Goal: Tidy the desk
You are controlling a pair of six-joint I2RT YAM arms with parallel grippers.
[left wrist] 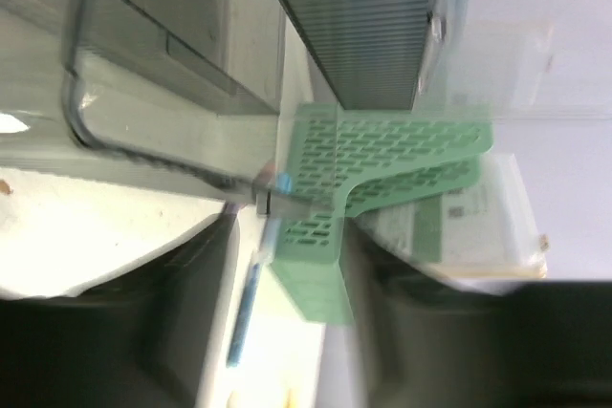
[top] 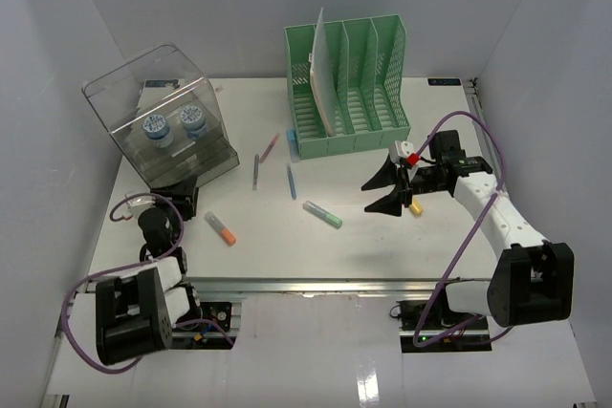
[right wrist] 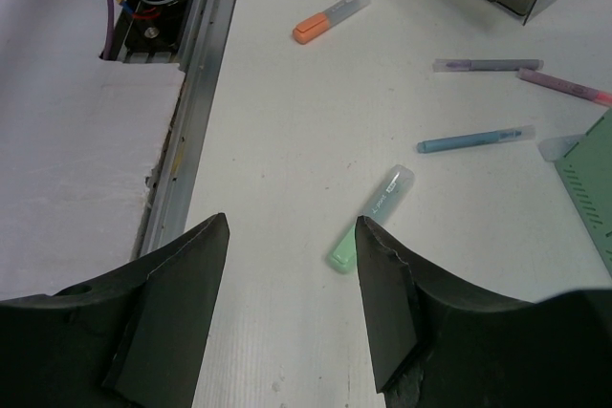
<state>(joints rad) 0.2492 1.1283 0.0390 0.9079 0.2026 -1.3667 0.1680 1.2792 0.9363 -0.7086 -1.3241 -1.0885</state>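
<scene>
White desk [top: 382, 246] fills the space between pale grey walls, with a silver rail [top: 306, 286] along its near edge. At the back stands a green file rack [top: 349, 93] holding a pale sheet [top: 323, 69] upright in its leftmost slot. At the back left sits a clear plastic box [top: 158, 126] with two blue-and-white capped items [top: 155, 126] inside.

Loose on the open middle lie a pink pen [top: 271, 147], a grey pen [top: 256, 172], a blue pen [top: 291, 182], a green highlighter [top: 322, 214] and, nearer the left arm, an orange highlighter [top: 220, 227].

The right gripper [top: 387, 188] hovers above the desk just in front of the rack's right end. Its jaws are spread wide and hold nothing. A small yellow item [top: 416, 207] lies just beside it.

The left gripper [left wrist: 287, 332] sits low by the box's front corner. Its blurred fingers appear spread, with desk and the blue pen showing between them. The box wall fills the upper left of its view.
</scene>
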